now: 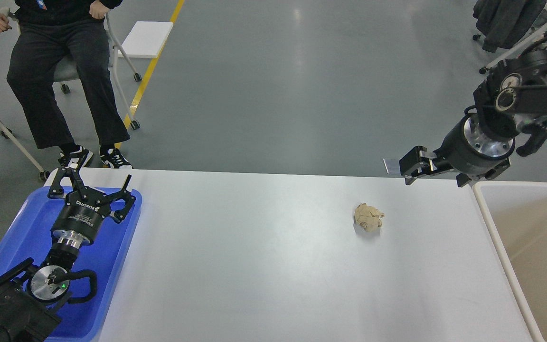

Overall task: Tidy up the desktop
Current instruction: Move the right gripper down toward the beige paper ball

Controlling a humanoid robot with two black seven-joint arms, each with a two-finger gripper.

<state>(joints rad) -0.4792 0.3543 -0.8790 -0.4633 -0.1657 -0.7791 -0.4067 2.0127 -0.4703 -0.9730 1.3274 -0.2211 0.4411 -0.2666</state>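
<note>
The white desktop [254, 256] fills the lower view. A crumpled beige paper ball [368, 217] lies on it, right of centre. My right gripper [437, 175] hangs open and empty above the table's far right edge, up and to the right of the ball and apart from it. One finger [413, 167] points left; the other is mostly hidden behind the wrist. My left gripper [93, 184] is open and empty, over the far end of the blue tray [26, 228] at the left.
A beige white-rimmed bin [492, 228] stands against the table's right edge. A seated person [60, 71] and chairs are beyond the far left corner; another chair with a coat [506, 19] is at the far right.
</note>
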